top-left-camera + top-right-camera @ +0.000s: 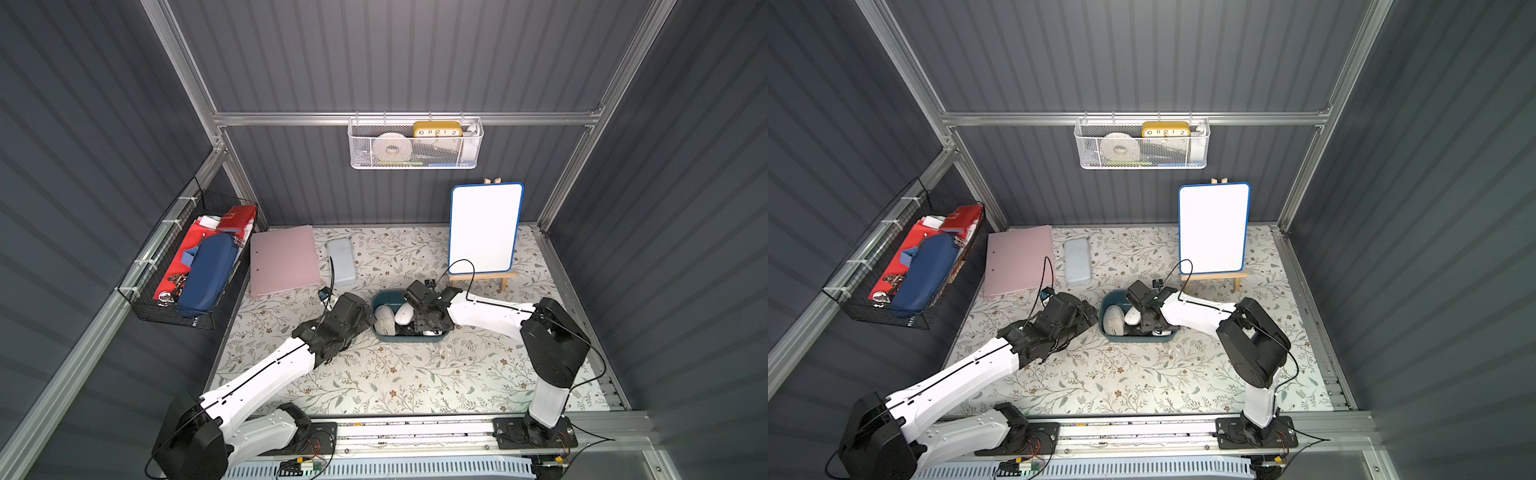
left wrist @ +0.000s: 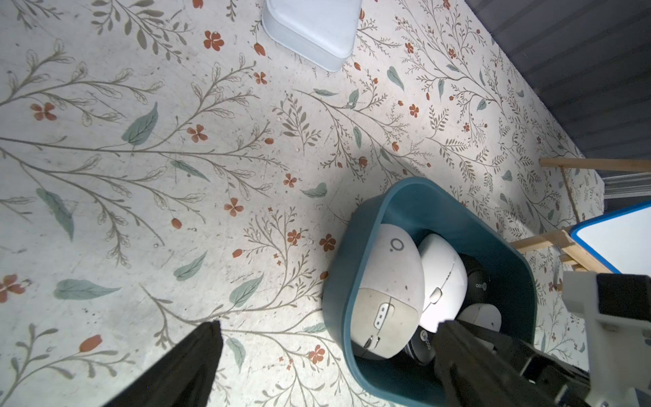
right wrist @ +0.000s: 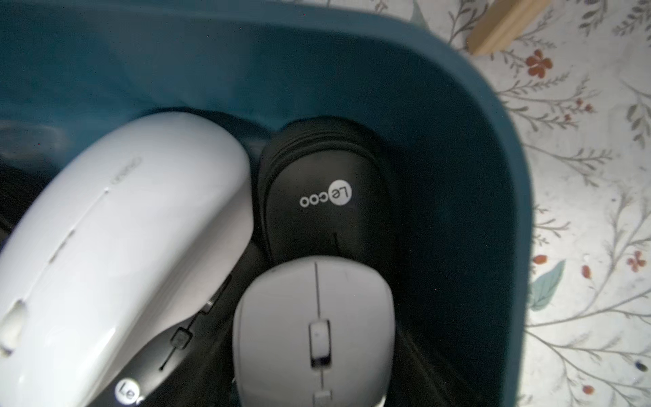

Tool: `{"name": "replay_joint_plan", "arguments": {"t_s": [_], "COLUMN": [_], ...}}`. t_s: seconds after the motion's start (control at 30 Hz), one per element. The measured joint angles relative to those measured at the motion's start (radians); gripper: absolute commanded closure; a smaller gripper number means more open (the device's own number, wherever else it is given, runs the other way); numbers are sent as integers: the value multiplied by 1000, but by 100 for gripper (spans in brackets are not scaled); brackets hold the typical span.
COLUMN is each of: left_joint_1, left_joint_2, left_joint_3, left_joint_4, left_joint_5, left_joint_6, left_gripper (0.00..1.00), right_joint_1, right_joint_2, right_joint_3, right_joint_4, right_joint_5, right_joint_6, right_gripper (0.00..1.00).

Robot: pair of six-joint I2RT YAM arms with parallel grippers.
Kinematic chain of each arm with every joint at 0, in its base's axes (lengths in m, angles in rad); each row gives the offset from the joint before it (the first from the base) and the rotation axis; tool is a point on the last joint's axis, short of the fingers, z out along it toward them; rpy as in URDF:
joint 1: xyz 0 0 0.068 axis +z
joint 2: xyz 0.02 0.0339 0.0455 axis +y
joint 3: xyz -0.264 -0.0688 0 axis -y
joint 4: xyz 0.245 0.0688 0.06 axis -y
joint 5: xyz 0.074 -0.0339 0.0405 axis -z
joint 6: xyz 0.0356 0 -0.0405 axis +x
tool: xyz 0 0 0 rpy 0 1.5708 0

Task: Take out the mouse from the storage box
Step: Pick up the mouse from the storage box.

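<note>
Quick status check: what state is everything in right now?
storage box, upright, open-topped, several mice inside.
left gripper, jaws wide open across the box's end wall.
right gripper, reaching into the box; jaws hidden.
whiteboard, upright on easel, blank.
pale-blue case, shut, lying flat.
pink folder, shut, lying flat.

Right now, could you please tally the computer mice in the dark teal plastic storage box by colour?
White or off-white mice: 3 (large matte off-white mouse, glossy white mouse, small pale grey mouse)
Black mice: 2 (black mouse with a Lecoo logo, second black mouse beneath the glossy one)
Total: 5 visible in the dark teal plastic storage box; others may be hidden.
</note>
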Motion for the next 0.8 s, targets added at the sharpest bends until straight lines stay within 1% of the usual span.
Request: {"name": "replay_joint_plan", "arguments": {"t_s": [0.13,0.33,0.6,0.8], "left_joint_1": [0,0,0,0], "left_joint_2": [0,3,13,13], "left_joint_3": [0,0,0,0], "left_joint_4": [0,0,0,0], "left_joint_5": [0,0,5,6], "left_joint_6": [0,0,0,3], "left_gripper": [1,1,1,1], "right_joint_1": [-3,-5,-5,-6], "right_joint_2": [-20,-47,-108,-194], "right_joint_3": [-21,-25,-24,-13], "right_joint_4": [22,19,-7,-68], "right_joint_5": [-12,-20,-13,3], "right_joint_6": [-10,-15,-26,-47], "right_gripper": [38,42,44,44]}}
